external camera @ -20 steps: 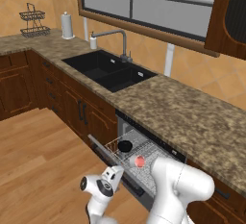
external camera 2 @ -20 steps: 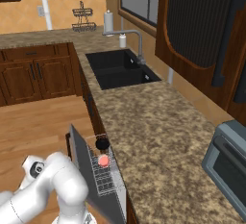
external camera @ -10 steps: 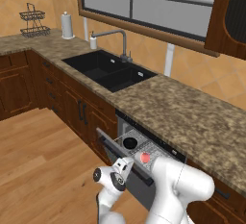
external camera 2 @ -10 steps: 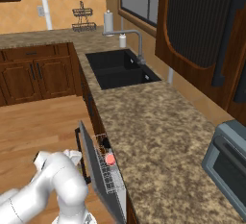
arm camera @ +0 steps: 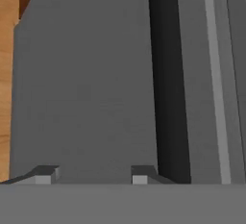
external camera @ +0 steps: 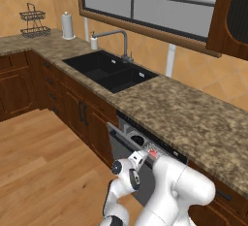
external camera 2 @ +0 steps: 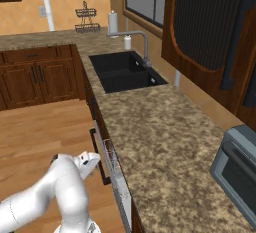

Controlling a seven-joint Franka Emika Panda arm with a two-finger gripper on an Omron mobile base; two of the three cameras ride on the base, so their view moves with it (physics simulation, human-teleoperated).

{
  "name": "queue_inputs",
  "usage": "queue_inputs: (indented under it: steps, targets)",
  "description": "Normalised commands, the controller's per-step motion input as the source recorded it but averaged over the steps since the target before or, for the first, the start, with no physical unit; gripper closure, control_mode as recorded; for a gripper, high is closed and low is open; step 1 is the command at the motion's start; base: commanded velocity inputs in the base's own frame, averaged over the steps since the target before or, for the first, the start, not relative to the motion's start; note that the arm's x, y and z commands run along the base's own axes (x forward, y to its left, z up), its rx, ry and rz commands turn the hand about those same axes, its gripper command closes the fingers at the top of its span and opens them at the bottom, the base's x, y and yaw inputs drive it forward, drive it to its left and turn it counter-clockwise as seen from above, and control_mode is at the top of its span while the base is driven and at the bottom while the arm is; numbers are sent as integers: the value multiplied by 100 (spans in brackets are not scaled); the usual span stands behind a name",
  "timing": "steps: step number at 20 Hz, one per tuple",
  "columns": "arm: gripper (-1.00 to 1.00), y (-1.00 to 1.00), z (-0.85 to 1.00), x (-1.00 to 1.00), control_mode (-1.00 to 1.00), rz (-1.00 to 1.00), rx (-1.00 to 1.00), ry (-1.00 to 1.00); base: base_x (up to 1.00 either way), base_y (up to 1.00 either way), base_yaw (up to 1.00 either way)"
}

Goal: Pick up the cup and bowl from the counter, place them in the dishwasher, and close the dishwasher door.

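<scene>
Progress: the bowl [external camera: 137, 140] and the cup [external camera: 152, 153] both sit in the white wire rack of the dishwasher [external camera: 145, 148], so I judge the loading done; only closing is left.
Door: the dishwasher door [external camera: 127, 164] is tipped most of the way up, with a narrow gap at its top where the rack shows; in the right base view the door [external camera 2: 116, 184] stands nearly flush under the counter edge.
My gripper: my gripper [arm camera: 91, 172] faces the flat grey door panel [arm camera: 81, 93], fingertips [arm camera: 45, 172] spread apart with nothing between them, just beside the door's black bar handle [arm camera: 168, 79]. Whether the tips touch the panel I cannot tell.
Left to do: push the door fully shut, by my reckoning a short last press.
Counter: the brown-speckled counter [external camera: 184, 118] carries neither task dish near the dishwasher.
Room: a black double sink [external camera: 109, 71] with a faucet [external camera: 116, 40], a paper roll [external camera: 68, 25] and wire basket stand [external camera: 34, 24] in the far corner, a grey toaster oven [external camera 2: 237, 172] at the right, and a wood plank floor [external camera: 43, 171] below.
</scene>
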Motion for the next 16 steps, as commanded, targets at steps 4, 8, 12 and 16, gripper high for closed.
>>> queue_inputs:
  steps: [4, 8, 12, 16]
  targets:
    - [-100, -100, 44, 65, -100, 0, 23, -12, 0, 0, 0]
    - [-100, -100, 37, 83, -100, 0, 17, -15, 0, 0, 0]
    - [-100, -100, 20, 91, -100, -2, 10, -20, 0, 0, 0]
    - [-100, -79, 0, 84, -100, -14, 1, -24, 0, 0, 0]
